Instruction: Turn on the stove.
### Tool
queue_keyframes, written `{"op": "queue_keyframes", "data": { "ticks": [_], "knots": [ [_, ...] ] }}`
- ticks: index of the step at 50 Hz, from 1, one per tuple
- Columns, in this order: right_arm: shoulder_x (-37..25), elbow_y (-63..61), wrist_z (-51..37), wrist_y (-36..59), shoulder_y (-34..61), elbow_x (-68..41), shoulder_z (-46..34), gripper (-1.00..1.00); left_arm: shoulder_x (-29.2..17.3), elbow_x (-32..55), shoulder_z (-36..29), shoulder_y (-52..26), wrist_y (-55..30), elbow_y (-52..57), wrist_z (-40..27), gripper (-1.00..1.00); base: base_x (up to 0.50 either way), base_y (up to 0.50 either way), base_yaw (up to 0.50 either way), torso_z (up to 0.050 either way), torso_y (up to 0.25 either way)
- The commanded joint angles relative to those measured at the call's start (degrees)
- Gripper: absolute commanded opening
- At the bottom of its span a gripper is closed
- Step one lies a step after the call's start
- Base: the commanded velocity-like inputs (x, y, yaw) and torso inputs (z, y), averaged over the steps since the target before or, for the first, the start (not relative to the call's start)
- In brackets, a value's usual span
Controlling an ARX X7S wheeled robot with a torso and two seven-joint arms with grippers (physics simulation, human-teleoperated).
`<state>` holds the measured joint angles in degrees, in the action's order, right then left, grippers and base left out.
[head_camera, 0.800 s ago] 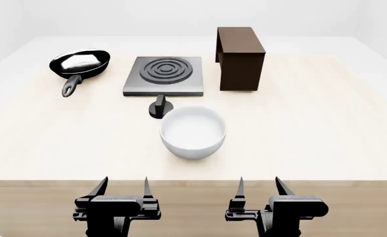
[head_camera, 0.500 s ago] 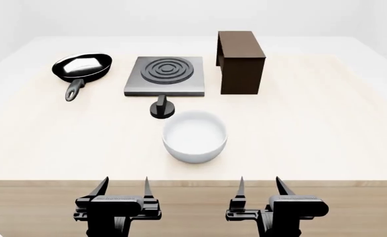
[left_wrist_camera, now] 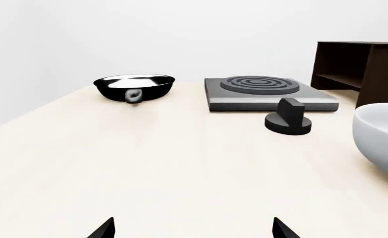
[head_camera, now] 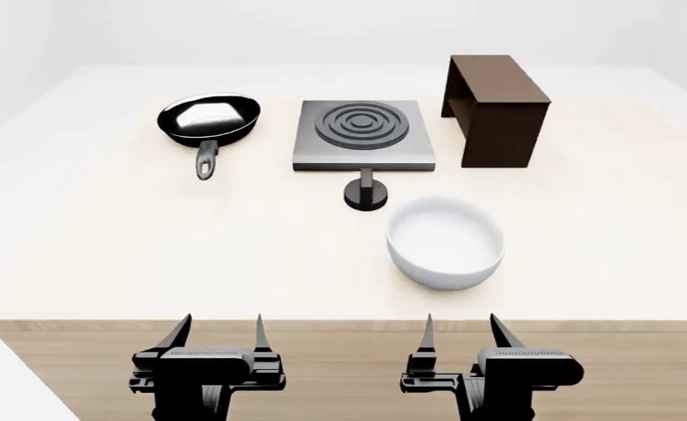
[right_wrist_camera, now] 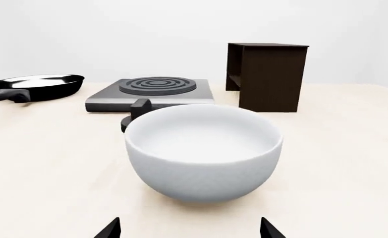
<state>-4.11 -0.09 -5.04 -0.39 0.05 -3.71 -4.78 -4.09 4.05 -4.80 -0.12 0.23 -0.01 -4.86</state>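
The stove (head_camera: 363,134) is a flat grey slab with a ring burner at the far middle of the table; its black knob (head_camera: 366,193) stands on the table just in front of it. Both also show in the left wrist view, the stove (left_wrist_camera: 270,92) and the knob (left_wrist_camera: 288,119), and in the right wrist view, the stove (right_wrist_camera: 152,92) with the knob (right_wrist_camera: 137,115) partly hidden behind the bowl. My left gripper (head_camera: 218,331) and right gripper (head_camera: 461,331) are open and empty, low at the table's near edge, far from the stove.
A white bowl (head_camera: 445,242) sits right of centre, in front of the knob. A black frying pan (head_camera: 209,121) lies left of the stove. A dark brown wooden shelf (head_camera: 496,110) stands to its right. The light wooden table (head_camera: 144,246) ends just ahead of my grippers.
The whole scene has shifted to the right in the head view, so the view has turned or moved left. Both grippers hold the same pose and stay open.
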Motion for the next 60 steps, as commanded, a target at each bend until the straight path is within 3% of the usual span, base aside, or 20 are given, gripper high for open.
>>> {"op": "queue_keyframes", "data": {
  "ticks": [1, 40, 60],
  "knots": [
    [-0.9, -0.5, -0.9, 0.1, -0.2, -0.9, -0.9, 1.0, -0.8, 0.8, -0.9, 0.0, 0.2, -0.1, -1.0, 1.0, 0.0, 0.5, 0.0, 0.0, 0.0],
    [-3.1, -0.1, -3.1, -0.3, 0.2, -3.0, -3.6, 1.0, -2.9, 2.9, -3.5, -0.4, 0.5, -0.4, -3.5, 1.0, 0.0, 0.5, 0.0, 0.0, 0.0],
    [-3.7, 0.0, -4.2, 0.4, 0.6, -4.0, -4.5, 1.0, -3.7, 3.8, -4.5, -0.8, 0.8, -0.9, -4.3, 1.0, 0.0, 0.01, 0.0, 0.0, 0.0]
  ]
}}
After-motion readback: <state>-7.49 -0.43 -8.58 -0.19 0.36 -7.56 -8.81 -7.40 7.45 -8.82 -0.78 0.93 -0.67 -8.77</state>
